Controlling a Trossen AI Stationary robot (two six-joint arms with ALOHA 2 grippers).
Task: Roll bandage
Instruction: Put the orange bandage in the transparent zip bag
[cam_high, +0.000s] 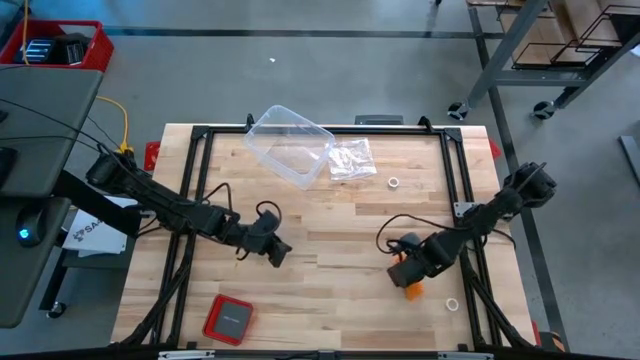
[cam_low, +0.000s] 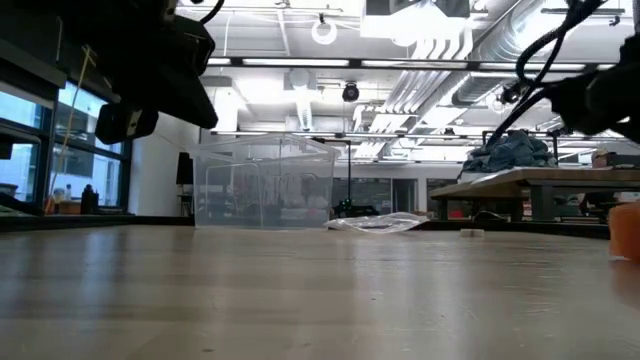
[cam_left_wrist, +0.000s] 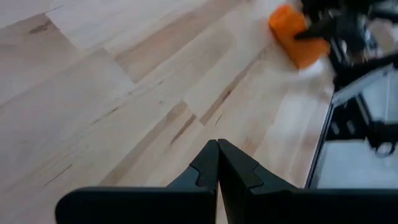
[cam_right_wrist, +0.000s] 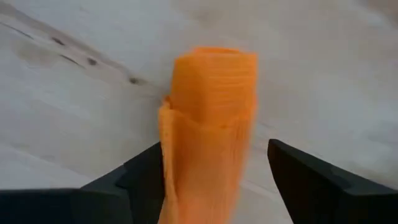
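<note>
Orange fabric fills my right wrist view: the bandage (cam_right_wrist: 208, 130), wound into a compact roll, sits between the right tool's (cam_right_wrist: 211, 180) two dark fingers, which stand spread wide on either side of it, not pressing it. From above I see the same roll (cam_high: 411, 283) on the wooden surface (cam_high: 330, 300), toward the right front part, with the right tool (cam_high: 408, 262) directly over it and its arm reaching in from the right edge. A loose outer layer of the bandage hangs slightly off the roll on one side.

My left tool (cam_high: 276, 250) hovers near the middle of the surface, left of the roll and well apart from it, its fingers (cam_left_wrist: 217, 168) pressed together on nothing. In its wrist view the roll (cam_left_wrist: 297, 36) shows farther off.

Toward the back of the surface I see a clear plastic box (cam_high: 289, 146), a crinkled clear bag (cam_high: 351, 160) just beside it, and a small white ring (cam_high: 394, 183). Another white ring (cam_high: 453, 304) lies near the right front corner, and a small red case (cam_high: 228, 319) near the left front edge.
</note>
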